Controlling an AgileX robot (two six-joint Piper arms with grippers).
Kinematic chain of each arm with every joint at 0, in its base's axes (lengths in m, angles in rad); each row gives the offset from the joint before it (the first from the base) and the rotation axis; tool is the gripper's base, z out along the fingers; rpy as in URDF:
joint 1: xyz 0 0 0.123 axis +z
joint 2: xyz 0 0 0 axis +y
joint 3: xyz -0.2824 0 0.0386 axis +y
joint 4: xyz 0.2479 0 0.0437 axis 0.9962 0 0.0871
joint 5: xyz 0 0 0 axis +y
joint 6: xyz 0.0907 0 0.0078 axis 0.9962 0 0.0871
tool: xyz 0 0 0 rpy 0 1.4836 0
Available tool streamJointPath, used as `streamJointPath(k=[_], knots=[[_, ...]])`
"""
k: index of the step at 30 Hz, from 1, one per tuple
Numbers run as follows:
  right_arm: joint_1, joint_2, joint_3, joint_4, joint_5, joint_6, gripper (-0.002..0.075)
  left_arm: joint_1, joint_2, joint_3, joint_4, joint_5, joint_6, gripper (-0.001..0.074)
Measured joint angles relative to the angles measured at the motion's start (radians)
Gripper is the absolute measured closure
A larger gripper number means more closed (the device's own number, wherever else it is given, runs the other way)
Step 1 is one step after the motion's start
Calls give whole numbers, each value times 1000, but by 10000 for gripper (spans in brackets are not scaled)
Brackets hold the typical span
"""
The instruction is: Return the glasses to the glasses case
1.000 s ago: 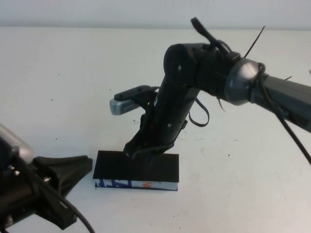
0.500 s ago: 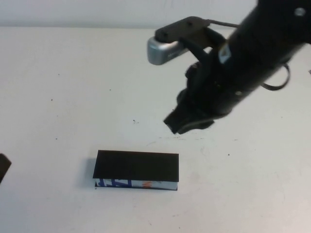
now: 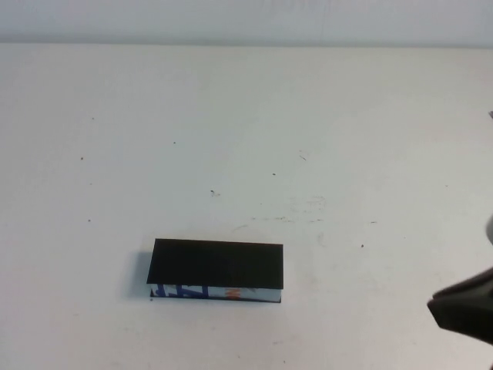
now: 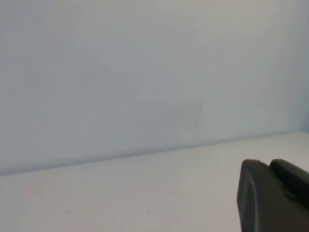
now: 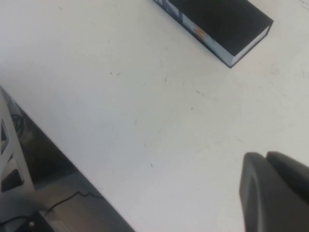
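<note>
The glasses case (image 3: 217,266) lies near the table's front middle with its black lid down and its white front strip with blue and orange marks showing. It also shows in the right wrist view (image 5: 217,21). The glasses are not in view. My right gripper (image 3: 462,308) is at the front right edge of the high view, well to the right of the case and apart from it; its fingers (image 5: 256,193) lie together and hold nothing. My left gripper (image 4: 266,166) shows only in the left wrist view, shut and empty, facing a pale wall.
The white table (image 3: 246,139) has a few small dark specks. In the right wrist view the table's edge drops to a dark floor with a cable (image 5: 72,198) and a white frame (image 5: 9,159).
My right arm has lifted off the case and pulled back to the front right corner. My left gripper has withdrawn out of the high view. The case has not moved.
</note>
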Motion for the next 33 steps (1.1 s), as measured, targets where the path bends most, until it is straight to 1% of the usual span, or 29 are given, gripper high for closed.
streamJointPath(k=[1, 3, 5, 6, 9, 15, 17, 20, 23, 25, 27, 28, 31, 33], knots=[[0, -23, 23, -2, -10, 8, 739, 0, 0, 6, 77, -38, -100, 734], [0, -70, 76, -2, -36, 13, 739, 0, 0, 17, 321, -117, -361, 734], [0, -103, 123, -2, -71, 15, 739, 0, 0, 24, 541, -129, -546, 734], [0, -119, 149, -2, -88, 15, 739, 0, 0, 25, 640, -112, -615, 734], [0, -154, 214, -4, -132, 20, 739, 0, 0, 37, 782, -51, -710, 734], [0, -169, 240, -50, -122, 20, 739, 0, 0, 97, 829, -9, -741, 734], [0, -171, 242, -60, -132, 20, 739, 19, -15, 125, 829, 1, -744, 734], [0, -172, 242, -90, -178, 41, 739, 87, -47, 141, 824, 49, -744, 734], [0, -173, 252, -145, -234, 120, 739, 180, -53, 143, 824, 121, -744, 734], [-12, -188, 286, -203, -307, 163, 739, 225, -53, 143, 824, 168, -748, 734], [-80, -225, 365, -226, -427, 182, 739, 251, -53, 143, 830, 223, -761, 734], [-136, -254, 420, -227, -470, 188, 739, 253, -53, 143, 842, 243, -775, 734], [-323, -368, 614, -206, -701, 196, 739, 256, -54, 143, 920, 305, -879, 734], [-450, -468, 762, -178, -832, 198, 739, 256, -54, 143, 1002, 310, -996, 734]])
